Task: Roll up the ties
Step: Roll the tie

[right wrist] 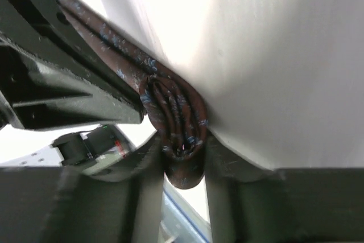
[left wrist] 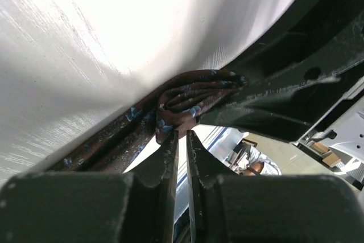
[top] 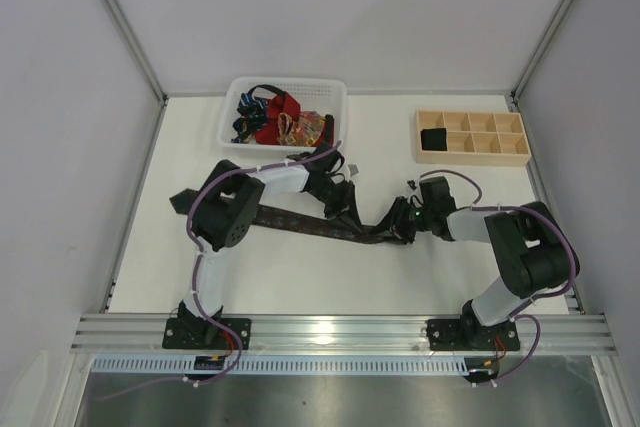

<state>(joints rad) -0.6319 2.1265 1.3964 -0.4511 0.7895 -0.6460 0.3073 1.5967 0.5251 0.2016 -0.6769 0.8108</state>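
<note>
A dark brown tie (top: 290, 219) with fine blue specks lies across the table, its wide end at the left (top: 183, 201). Its right end is wound into a small roll (right wrist: 176, 112), which also shows in the left wrist view (left wrist: 187, 99). My right gripper (top: 400, 223) is shut on that roll, one finger on each side (right wrist: 185, 160). My left gripper (top: 346, 211) is nearly shut with nothing between its fingers, and its tips (left wrist: 182, 136) touch the roll from the other side. Red, blue and orange-patterned ties (top: 280, 119) lie in the basket.
The white mesh basket (top: 334, 89) stands at the back centre. A pale wooden tray (top: 512, 152) with square compartments stands at the back right, with a dark rolled item (top: 434, 137) in its near-left cell. Grey walls enclose the table on three sides.
</note>
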